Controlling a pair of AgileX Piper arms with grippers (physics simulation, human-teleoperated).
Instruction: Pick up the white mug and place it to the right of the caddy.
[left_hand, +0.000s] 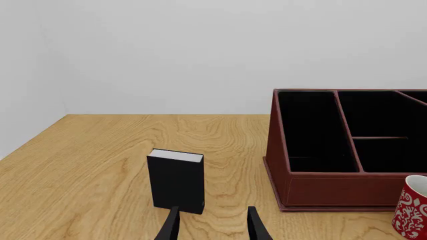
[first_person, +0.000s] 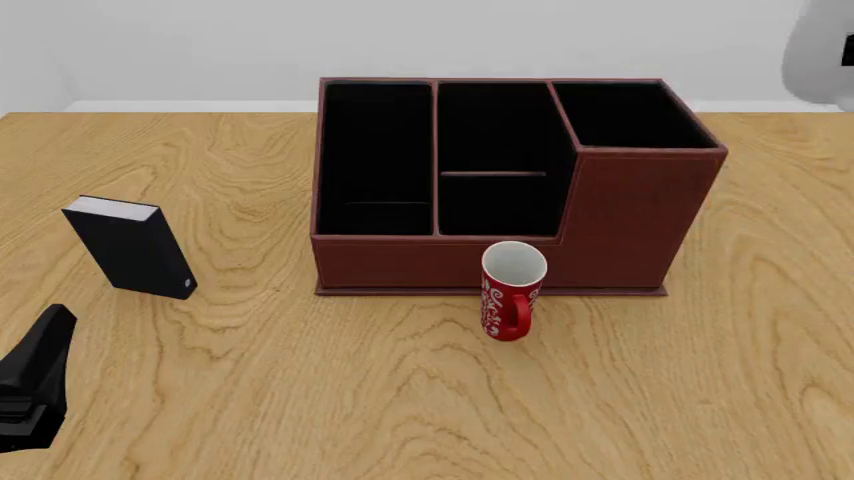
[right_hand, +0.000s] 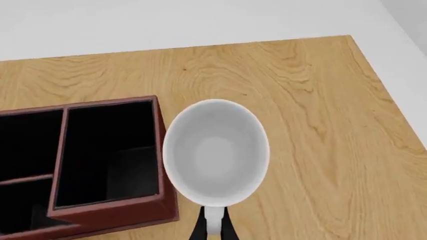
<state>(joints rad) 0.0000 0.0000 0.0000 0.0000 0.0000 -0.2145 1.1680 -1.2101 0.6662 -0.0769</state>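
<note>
Two claws, right claw (right_hand: 213, 227) gripping white mug (right_hand: 215, 150) aloft beside caddy (right_hand: 107, 155), left claw (left_hand: 212, 225) parted

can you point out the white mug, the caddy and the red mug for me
white mug (right_hand: 215, 150): right wrist view, on its inner bottom.
caddy (first_person: 638, 215): front view, on the front wall of the taller section.
red mug (first_person: 509, 305): front view, on its lettered side below the rim.
</note>
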